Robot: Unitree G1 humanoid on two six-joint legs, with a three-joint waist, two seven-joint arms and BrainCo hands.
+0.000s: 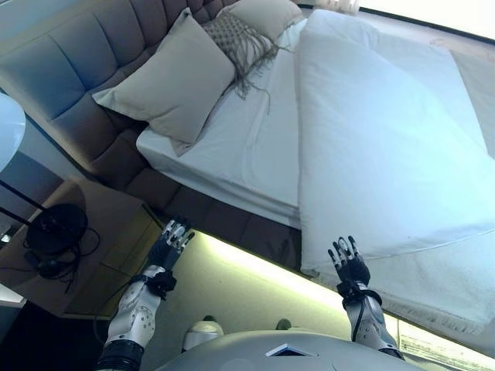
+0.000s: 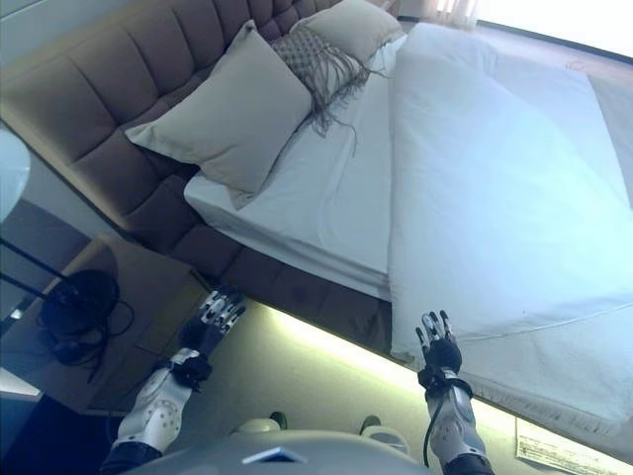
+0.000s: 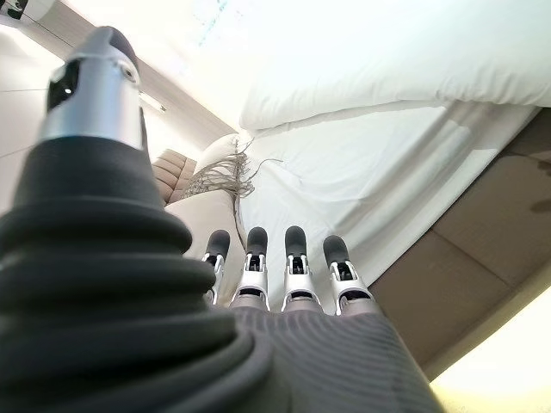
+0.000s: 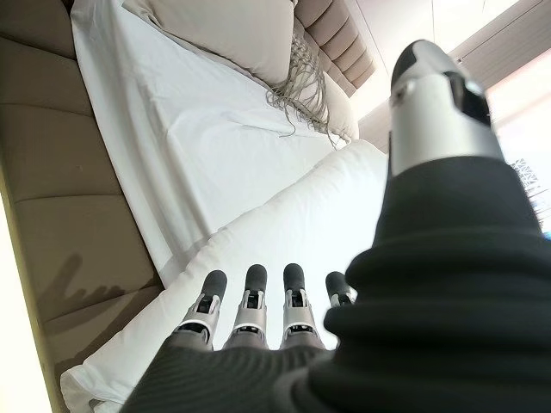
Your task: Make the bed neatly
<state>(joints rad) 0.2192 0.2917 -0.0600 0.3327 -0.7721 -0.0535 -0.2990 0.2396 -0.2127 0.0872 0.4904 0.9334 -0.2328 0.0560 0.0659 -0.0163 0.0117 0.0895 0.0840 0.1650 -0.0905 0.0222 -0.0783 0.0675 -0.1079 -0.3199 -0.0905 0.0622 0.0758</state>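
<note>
**Both hands free at the bedside**

While the bed fills the upper half of the head views, both robot hands hang short of its near edge, touching nothing. The left robot hand sits at about 7 o'clock, fingers straight and spread, in front of the brown bed frame. The right robot hand is at about 5 o'clock, fingers likewise straight and holding nothing, just below the hanging edge of the white duvet. The duvet covers the bed's right part (from 12 to 4 o'clock), leaving the white sheet bare beside it. A large beige pillow leans on the tufted headboard at 11 o'clock, with a fringed cushion and another pillow beyond it.
</note>
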